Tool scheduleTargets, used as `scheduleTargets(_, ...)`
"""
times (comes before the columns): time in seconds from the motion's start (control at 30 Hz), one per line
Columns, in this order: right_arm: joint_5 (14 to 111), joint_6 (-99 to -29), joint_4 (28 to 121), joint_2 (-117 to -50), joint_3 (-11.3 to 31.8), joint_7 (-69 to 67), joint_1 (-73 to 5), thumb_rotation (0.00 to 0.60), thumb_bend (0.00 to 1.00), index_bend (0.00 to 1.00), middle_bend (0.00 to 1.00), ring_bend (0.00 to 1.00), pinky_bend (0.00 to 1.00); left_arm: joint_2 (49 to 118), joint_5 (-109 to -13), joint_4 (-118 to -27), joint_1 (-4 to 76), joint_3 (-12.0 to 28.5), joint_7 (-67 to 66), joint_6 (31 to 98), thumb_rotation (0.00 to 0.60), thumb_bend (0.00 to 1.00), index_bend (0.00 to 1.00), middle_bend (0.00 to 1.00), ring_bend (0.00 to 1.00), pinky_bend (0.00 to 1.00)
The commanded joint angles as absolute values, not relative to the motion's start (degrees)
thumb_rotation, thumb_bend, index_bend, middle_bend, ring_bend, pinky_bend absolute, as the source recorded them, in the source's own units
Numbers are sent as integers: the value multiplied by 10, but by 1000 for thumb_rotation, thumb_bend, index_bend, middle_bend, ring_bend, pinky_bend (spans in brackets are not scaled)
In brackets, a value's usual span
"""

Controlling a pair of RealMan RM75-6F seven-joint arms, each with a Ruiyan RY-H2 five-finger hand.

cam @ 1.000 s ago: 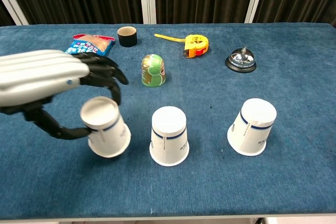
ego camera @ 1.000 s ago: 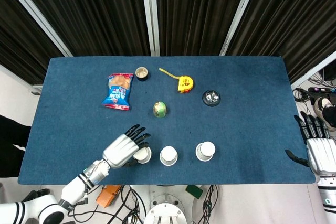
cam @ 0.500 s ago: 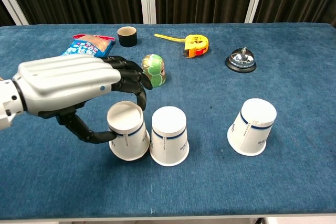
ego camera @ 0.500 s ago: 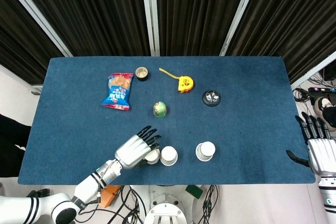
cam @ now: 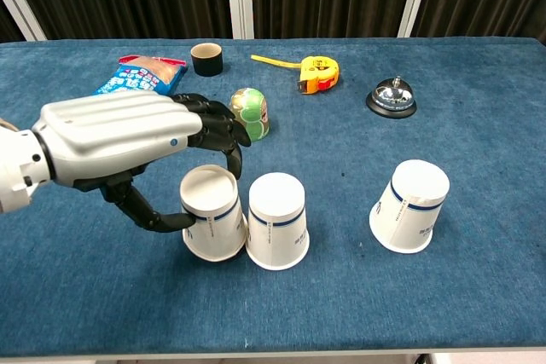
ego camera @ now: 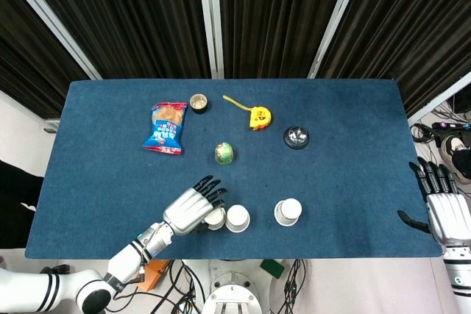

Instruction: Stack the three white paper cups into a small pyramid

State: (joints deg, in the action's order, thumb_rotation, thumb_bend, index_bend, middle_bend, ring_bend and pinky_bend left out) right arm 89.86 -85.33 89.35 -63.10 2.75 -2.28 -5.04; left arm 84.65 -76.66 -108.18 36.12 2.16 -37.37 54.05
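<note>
Sliding in from the left, the left hand [ego camera: 193,209] has carried its white paper cup across the bench [ego camera: 103,152] since a second ago, and that held cup [ego camera: 214,218] now sits right up against the middle cup [ego camera: 237,218]. From the head view, the hand is clamped around the held cup with dark fingers draped over its far side, while the third cup [ego camera: 288,212] stands alone well off to the right, all three upside down in a row along the near edge. The right hand [ego camera: 444,207] hangs off the bench's right end, fingers spread, holding nothing. Beyond the cups lie a snack bag [ego camera: 166,127], a green jar [ego camera: 224,154], a tape measure [ego camera: 257,116] and a desk bell [ego camera: 296,137]. Switching to the chest view: the left hand [cam: 119,144] wraps the held cup [cam: 212,223], thumb hooked low on its near-left side, and its wall touches the middle cup [cam: 276,220]. So the base pair looks set. The third cup [cam: 409,205] is the one to go on top, I'd say, and it stands upright-inverted to the right of the pair, away from the busy left hand and on the right hand's side of the bench, though that hand is still well apart from it.
</note>
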Motion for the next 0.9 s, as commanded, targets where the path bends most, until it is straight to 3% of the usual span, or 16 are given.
scheduleTargets(0.03,912,-840,900,-630,23,-22,-61,600,270,0,0,0,0,845,-767,-1084,362,17,-374,543,600,313,290,141,23,12)
scheduleTargets(0.3,979,-777,933,-620,-3,-43,-113,600,269,0,0,0,0,839,-788,-1090,351,8,-358,579,600,239,165,125,2,12)
scheduleTargets(0.7,1013,-630,988,-618,-12,-16,-217,600,270,4,0,0,54,738,-823,-1088,257,-12,-263,727,600,228,159,124,1,13)
scheduleTargets(0.9,974,-539,998,-642,4,23,-271,600,334,82,0,0,86,705,-816,-1063,214,-13,-197,773,600,228,159,123,0,13)
